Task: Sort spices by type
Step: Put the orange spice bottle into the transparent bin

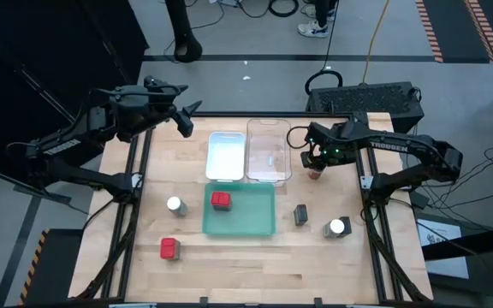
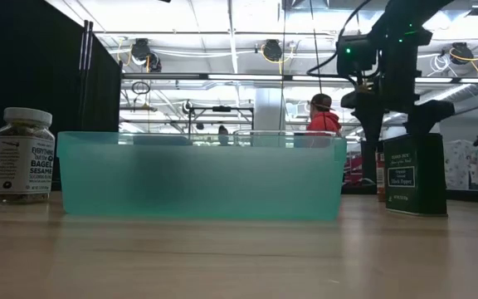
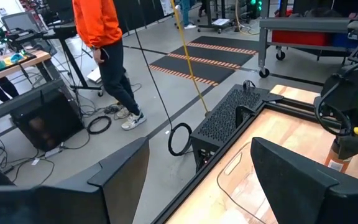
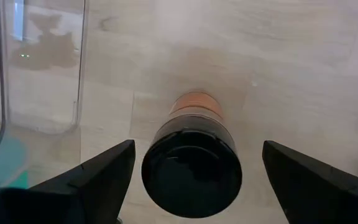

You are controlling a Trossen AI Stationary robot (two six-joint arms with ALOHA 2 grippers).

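High view says sorting has barely started: only one red tin (image 1: 221, 200) sits in the green tray (image 1: 264, 226), everything else is scattered on the table (image 1: 255, 265). Right claw (image 1: 314, 162) hangs wide open over the brown jar (image 1: 315, 174) near the far right edge, gripping nothing. Left claw (image 1: 183, 118) idles open by the far left corner.

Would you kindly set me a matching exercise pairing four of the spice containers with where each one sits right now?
Things:
1. red tin
2. brown jar
3. dark tin
4. second red tin

Places:
A. on the bare table, right of the green tray
B. inside the green tray
C. on the table, left of and nearer the front edge than the green tray
D. below the right gripper, between its open fingers, beside the clear tray

Pairs: 1-B, 2-D, 3-A, 4-C
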